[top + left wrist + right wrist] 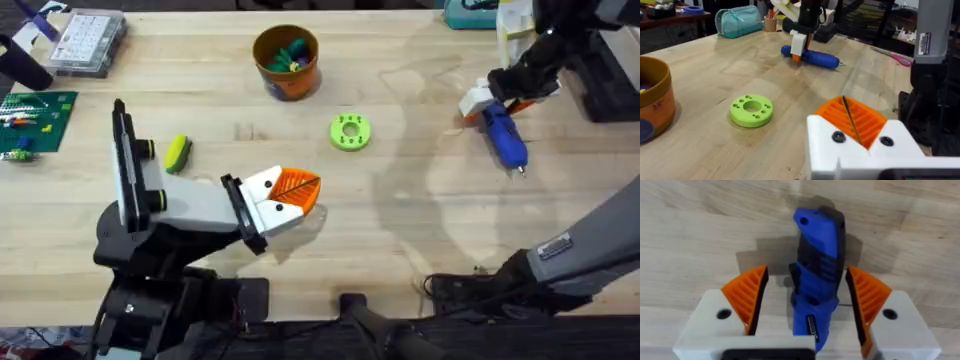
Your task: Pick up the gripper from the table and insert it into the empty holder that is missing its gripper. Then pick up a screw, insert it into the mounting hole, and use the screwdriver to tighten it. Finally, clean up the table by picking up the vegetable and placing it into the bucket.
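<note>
My right gripper (807, 307) straddles the screwdriver (815, 275), spread, not pinching. Left gripper (852, 120) pressed together. Vegetable (178, 152) lies on the bench (420, 230), not in the bucket (286, 62).

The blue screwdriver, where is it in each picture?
Overhead: the screwdriver lies at the table's right side, under the right gripper.
Left wrist: screwdriver far across the table, beyond the green ring.
Right wrist: screwdriver between the open orange fingers.
Shared landmark: the right gripper.
</note>
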